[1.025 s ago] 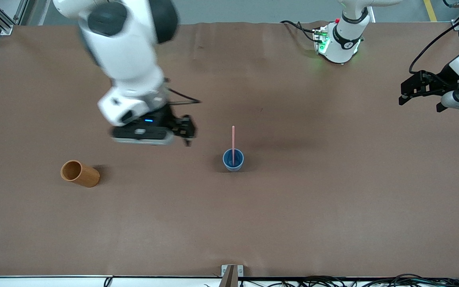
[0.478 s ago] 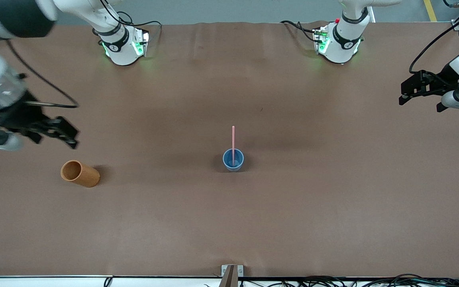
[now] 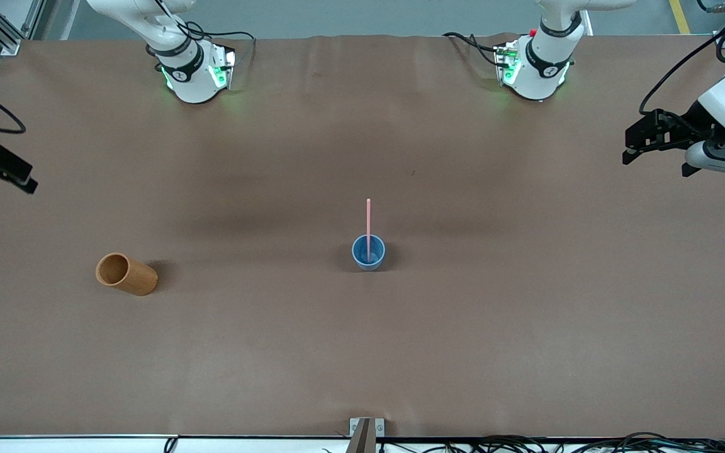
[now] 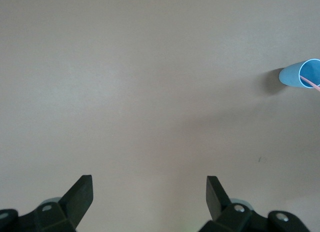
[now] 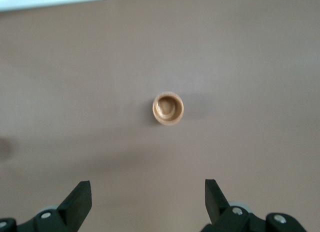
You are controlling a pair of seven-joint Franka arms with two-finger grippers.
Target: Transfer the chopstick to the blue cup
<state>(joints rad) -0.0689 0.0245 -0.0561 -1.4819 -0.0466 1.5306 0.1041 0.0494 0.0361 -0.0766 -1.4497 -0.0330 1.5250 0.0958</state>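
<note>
The small blue cup (image 3: 368, 252) stands upright in the middle of the table. The pale pink chopstick (image 3: 368, 220) stands in it, its top sticking out well above the rim. The cup (image 4: 301, 74) and a bit of the stick (image 4: 310, 82) also show in the left wrist view. My left gripper (image 3: 632, 146) is open and empty, up over the left arm's end of the table. My right gripper (image 3: 13, 177) is open and empty, up over the right arm's end; its wrist view (image 5: 148, 197) looks down on the wooden cup.
An orange-brown wooden cup (image 3: 126, 274) stands upright toward the right arm's end, its mouth facing up; it also shows in the right wrist view (image 5: 168, 109). A metal bracket (image 3: 365, 429) sits at the table's near edge.
My right arm has swung away from beside the blue cup out to the right arm's end of the table. The left gripper has barely moved. Cup and chopstick have not moved.
</note>
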